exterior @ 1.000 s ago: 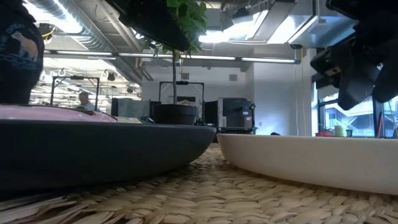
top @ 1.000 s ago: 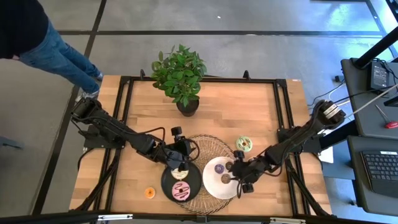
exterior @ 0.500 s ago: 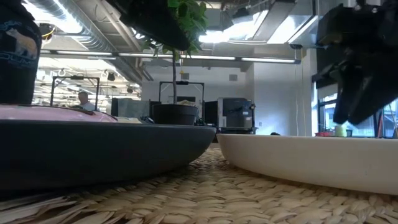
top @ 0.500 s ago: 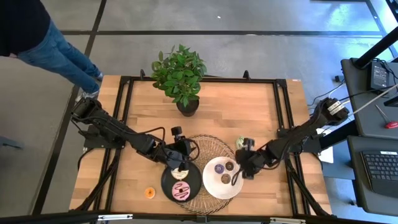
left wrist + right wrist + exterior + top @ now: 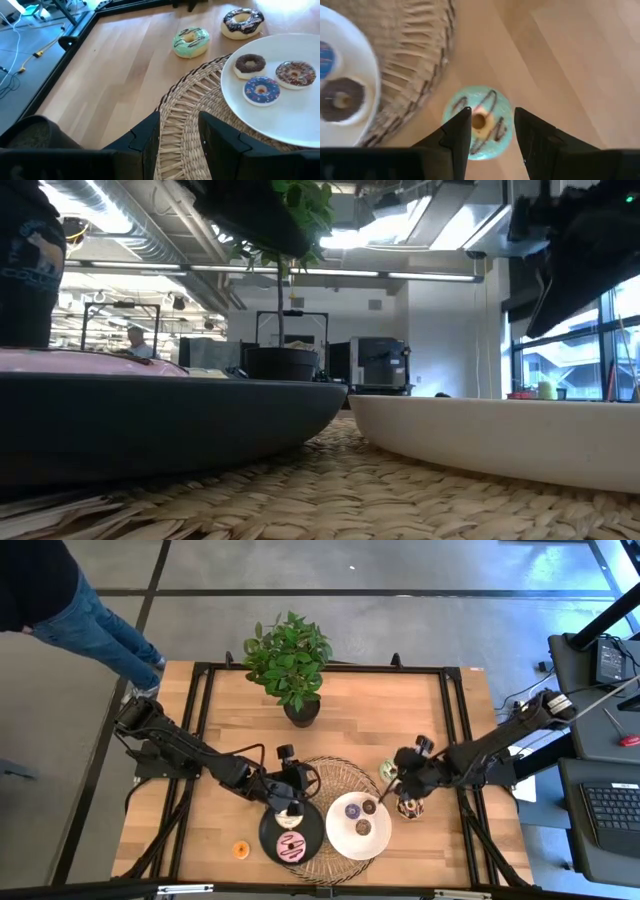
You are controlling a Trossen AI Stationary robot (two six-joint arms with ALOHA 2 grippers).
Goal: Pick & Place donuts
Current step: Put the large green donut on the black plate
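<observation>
My right gripper (image 5: 492, 131) hangs open over the mint-green donut (image 5: 478, 121), a finger on either side of it in the wrist view and above it. That donut (image 5: 386, 770) lies on the wood just right of the woven mat. A sprinkled chocolate donut (image 5: 408, 808) lies nearer the front. Three mini donuts, purple (image 5: 262, 91), brown (image 5: 250, 64) and sprinkled brown (image 5: 295, 73), rest on the white plate (image 5: 345, 840). A pink donut (image 5: 291, 847) lies on the black plate (image 5: 270, 835). My left gripper (image 5: 179, 135) is open above that plate's far edge. An orange mini donut (image 5: 240, 850) lies front left.
Both plates sit on a round woven mat (image 5: 335, 775). A potted plant (image 5: 290, 660) stands at the table's far middle. Black rails (image 5: 448, 710) run along the table's sides. A person's legs (image 5: 95, 625) show beyond the far left corner.
My right gripper has risen from the white plate's near right rim and gone toward the far right, rolling and tipping to point more steeply down, until it stands over the mint-green donut. Its leaving has uncovered the chocolate donut. The donuts have stayed where they were.
</observation>
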